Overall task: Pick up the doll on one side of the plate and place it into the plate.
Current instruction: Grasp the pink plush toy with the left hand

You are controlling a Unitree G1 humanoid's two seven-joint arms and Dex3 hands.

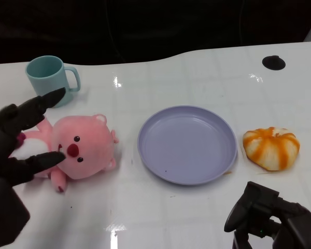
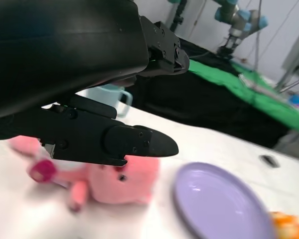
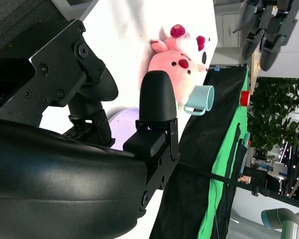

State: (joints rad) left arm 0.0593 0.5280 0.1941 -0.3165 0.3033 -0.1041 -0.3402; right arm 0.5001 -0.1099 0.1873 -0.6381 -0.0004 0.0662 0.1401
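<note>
White tabletop [image 1: 197,218], glossy under overhead light, carries everything, and the lavender plate [image 1: 187,143] at its centre serves as the landmark. To the plate's left lies the pink doll [image 1: 78,148], face up and just beside the rim without touching it. Beyond the doll, farther left of the plate, stands a teal mug [image 1: 49,78]. To the plate's right sits an orange-and-white plush bun [image 1: 271,148], also close to the rim.

Over the doll's far-from-plate side hovers the left hand [image 1: 13,155], fingers spread wide and holding nothing; the fingertips are well above the doll, not touching it. Near the table's front edge, right of the plate, the right hand [image 1: 272,218] waits with fingers loosely curled around nothing.

For a sound grasp, the left hand should probably settle lower and close around the doll's soft head and body together, since a pinch on a limb would let it dangle; then lift before travelling toward the plate, clearing the rim.

No brand, label or legible writing shows on anything.
</note>
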